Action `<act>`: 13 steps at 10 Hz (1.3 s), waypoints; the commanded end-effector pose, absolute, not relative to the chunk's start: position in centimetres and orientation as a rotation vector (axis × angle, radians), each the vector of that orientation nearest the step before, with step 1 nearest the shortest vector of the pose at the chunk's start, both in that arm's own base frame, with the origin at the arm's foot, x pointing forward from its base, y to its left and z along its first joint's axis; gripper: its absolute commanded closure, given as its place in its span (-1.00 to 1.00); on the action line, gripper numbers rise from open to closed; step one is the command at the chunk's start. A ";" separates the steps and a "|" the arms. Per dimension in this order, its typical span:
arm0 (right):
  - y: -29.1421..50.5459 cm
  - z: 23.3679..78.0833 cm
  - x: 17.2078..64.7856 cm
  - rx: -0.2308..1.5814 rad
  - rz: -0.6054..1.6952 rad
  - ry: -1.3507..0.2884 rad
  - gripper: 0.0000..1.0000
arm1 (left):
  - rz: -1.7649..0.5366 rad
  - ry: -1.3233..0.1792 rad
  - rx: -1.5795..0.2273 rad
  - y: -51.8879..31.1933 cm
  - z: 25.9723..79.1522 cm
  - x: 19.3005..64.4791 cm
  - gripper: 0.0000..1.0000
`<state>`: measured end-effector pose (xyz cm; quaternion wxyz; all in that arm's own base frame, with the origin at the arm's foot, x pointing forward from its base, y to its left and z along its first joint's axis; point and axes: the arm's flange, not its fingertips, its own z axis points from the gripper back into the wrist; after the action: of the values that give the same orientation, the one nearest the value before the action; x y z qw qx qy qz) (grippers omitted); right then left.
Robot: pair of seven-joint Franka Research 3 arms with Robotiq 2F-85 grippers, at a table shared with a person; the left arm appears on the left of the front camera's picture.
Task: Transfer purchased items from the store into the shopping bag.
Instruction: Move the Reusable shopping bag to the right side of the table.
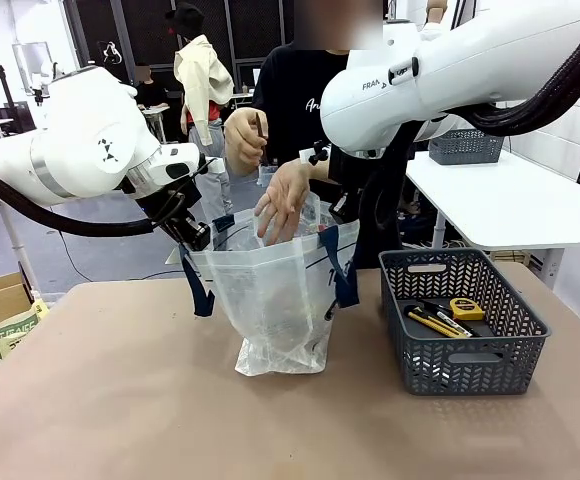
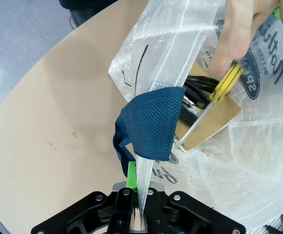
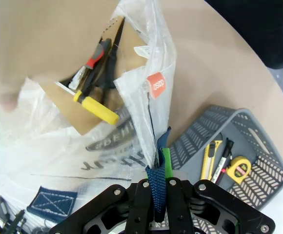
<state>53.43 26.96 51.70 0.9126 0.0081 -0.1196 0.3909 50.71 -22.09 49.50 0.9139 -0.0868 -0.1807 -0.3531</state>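
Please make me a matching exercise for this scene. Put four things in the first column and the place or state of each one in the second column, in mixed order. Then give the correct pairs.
Column one:
1. yellow tape measure
2. left pincer
3. person's hand
4. tan card with tools

Column two:
a. shut on the edge of the shopping bag
b. lying in the grey basket
c. reaching down into the bag's mouth
d. lying inside the bag

Pairs: 1-b, 2-a, 3-c, 4-d
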 end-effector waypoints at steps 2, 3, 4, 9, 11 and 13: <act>26.9 51.7 53.5 0.016 0.803 -0.246 1.00 | -0.720 -0.377 -0.180 -22.0 49.6 50.7 1.00; 26.9 51.7 53.5 0.016 0.803 -0.246 1.00 | -0.720 -0.377 -0.180 -22.0 49.6 50.7 1.00; 26.9 51.7 53.5 0.016 0.803 -0.246 1.00 | -0.720 -0.377 -0.180 -22.0 49.6 50.7 1.00; 26.9 51.7 53.5 0.016 0.803 -0.246 1.00 | -0.720 -0.377 -0.180 -22.0 49.6 50.7 1.00; 26.9 51.7 53.5 0.016 0.803 -0.246 1.00 | -0.720 -0.377 -0.180 -22.0 49.6 50.7 1.00; 26.9 51.7 53.5 0.016 0.803 -0.246 1.00 | -0.720 -0.377 -0.180 -22.0 49.6 50.7 1.00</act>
<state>53.44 26.96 51.74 0.9125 0.0081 -0.1199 0.3909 50.72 -22.10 49.50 0.9138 -0.0868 -0.1807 -0.3532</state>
